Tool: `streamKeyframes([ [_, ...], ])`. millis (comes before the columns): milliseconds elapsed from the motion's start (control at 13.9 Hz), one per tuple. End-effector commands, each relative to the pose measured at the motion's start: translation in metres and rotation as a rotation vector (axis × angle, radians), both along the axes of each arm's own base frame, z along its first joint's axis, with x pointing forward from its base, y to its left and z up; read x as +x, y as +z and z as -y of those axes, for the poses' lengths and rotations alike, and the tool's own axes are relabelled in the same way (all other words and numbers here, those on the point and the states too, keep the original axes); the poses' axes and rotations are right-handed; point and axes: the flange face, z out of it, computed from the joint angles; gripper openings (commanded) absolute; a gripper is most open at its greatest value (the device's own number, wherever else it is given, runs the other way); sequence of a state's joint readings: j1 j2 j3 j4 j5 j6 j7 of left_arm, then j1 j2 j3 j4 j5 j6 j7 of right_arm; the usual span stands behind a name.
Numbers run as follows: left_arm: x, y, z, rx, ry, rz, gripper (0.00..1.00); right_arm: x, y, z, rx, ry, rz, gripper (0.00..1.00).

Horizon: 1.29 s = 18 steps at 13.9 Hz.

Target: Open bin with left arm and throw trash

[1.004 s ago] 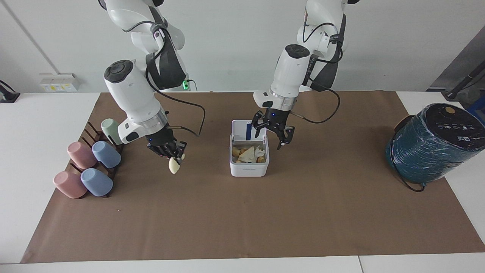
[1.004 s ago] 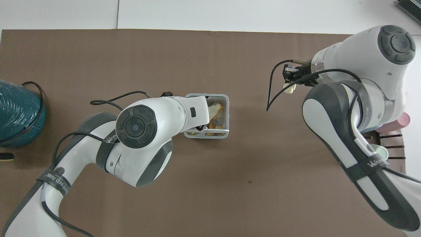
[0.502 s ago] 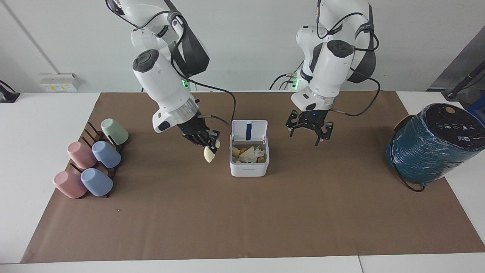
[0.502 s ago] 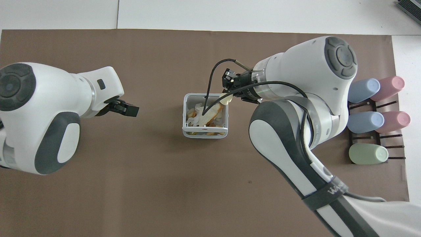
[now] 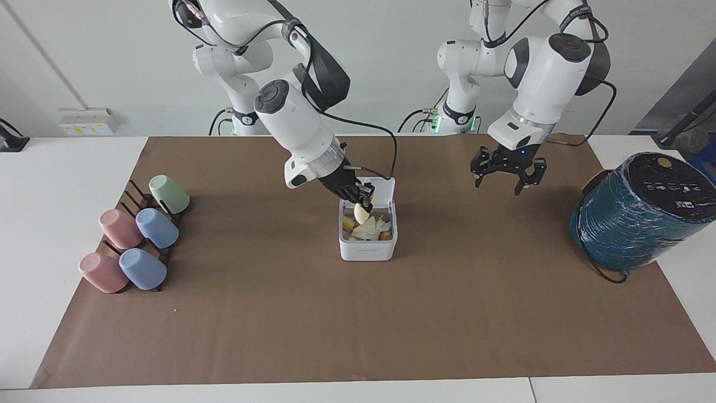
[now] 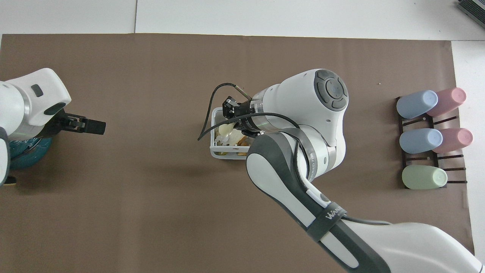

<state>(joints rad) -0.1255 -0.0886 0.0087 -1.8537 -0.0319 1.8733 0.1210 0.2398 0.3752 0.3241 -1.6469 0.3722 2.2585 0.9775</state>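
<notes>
Arms first: the right arm comes from its base in a high arc, its forearm slopes down toward the middle of the worktop [image 5: 391, 336], and the right claw [image 5: 362, 202] hangs over the open bin [image 5: 367, 249]. This claw is clamped on one piece of trash [image 5: 361, 213], a pale rounded lump. The lump hangs under the fingertips, inside the outline of the bin's opening, with its long axis roughly vertical and its rounded end pointing down at the scraps [image 5: 369, 228] that already lie in the bin.

The left arm is bent high, and the left claw [image 5: 508, 174] points down over bare brown paper [image 5: 279, 313], between the bin and the teal wrapped cylinder [image 5: 637, 215]; its fingers stand apart and carry nothing.

The bin stands directly below the right claw, its lid [image 5: 383, 190] upright at the edge nearer to the robots. In the facing view the claw covers most of the lid's inner face. That view shows the lump clear above the scraps, I think without touching them. The overhead view hides much of the bin [image 6: 219, 151] under the right arm, yet it shows the lump [image 6: 225, 129] inside the rim. There the left claw [image 6: 89, 126] sticks out sideways from its wrist. Pastel cups [image 5: 140, 235] lie on a rack well apart from the right claw, at the right arm's end.
</notes>
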Motion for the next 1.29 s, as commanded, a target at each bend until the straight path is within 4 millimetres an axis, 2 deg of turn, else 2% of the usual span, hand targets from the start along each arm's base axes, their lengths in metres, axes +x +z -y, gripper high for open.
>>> streamKeyframes([
  [0, 0.01, 0.031, -0.019, 0.013, 0.029, -0.018, 1.0, -0.001, -0.011, 0.001, -0.037, 0.083, 0.05, 0.0],
  [215, 0.025, 0.062, -0.02, 0.01, 0.03, -0.026, 1.0, -0.011, -0.026, -0.004, -0.101, 0.23, 0.104, 0.0],
  [287, 0.027, 0.068, -0.021, 0.015, 0.031, -0.042, 1.0, -0.012, -0.029, -0.006, -0.101, 0.235, 0.104, 0.0],
  [359, 0.027, 0.068, -0.02, 0.02, 0.028, -0.079, 1.0, -0.017, -0.029, -0.016, -0.096, 0.242, 0.107, 0.0],
  [430, 0.027, 0.074, -0.021, 0.02, 0.031, -0.08, 1.0, -0.02, -0.033, -0.023, -0.094, 0.248, 0.109, 0.04],
  [502, 0.026, 0.077, -0.019, 0.017, 0.032, -0.067, 1.0, -0.02, -0.04, -0.024, -0.095, 0.248, 0.101, 0.26],
  [574, 0.019, 0.072, -0.019, 0.021, 0.032, -0.093, 1.0, -0.019, -0.042, -0.023, -0.095, 0.245, 0.097, 0.45],
  [646, 0.008, 0.07, -0.021, 0.021, 0.041, -0.104, 1.0, -0.019, -0.042, -0.023, -0.095, 0.247, 0.098, 0.6],
  [717, 0.0, 0.061, -0.02, 0.023, 0.046, -0.122, 1.0, -0.018, -0.041, -0.022, -0.094, 0.244, 0.098, 0.69],
  [932, -0.005, 0.058, -0.019, 0.023, 0.064, -0.132, 1.0, -0.015, -0.038, -0.019, -0.093, 0.238, 0.103, 0.86],
  [1219, -0.011, 0.055, -0.016, 0.026, 0.083, -0.143, 1.0, -0.012, -0.034, -0.018, -0.09, 0.233, 0.109, 0.88],
])
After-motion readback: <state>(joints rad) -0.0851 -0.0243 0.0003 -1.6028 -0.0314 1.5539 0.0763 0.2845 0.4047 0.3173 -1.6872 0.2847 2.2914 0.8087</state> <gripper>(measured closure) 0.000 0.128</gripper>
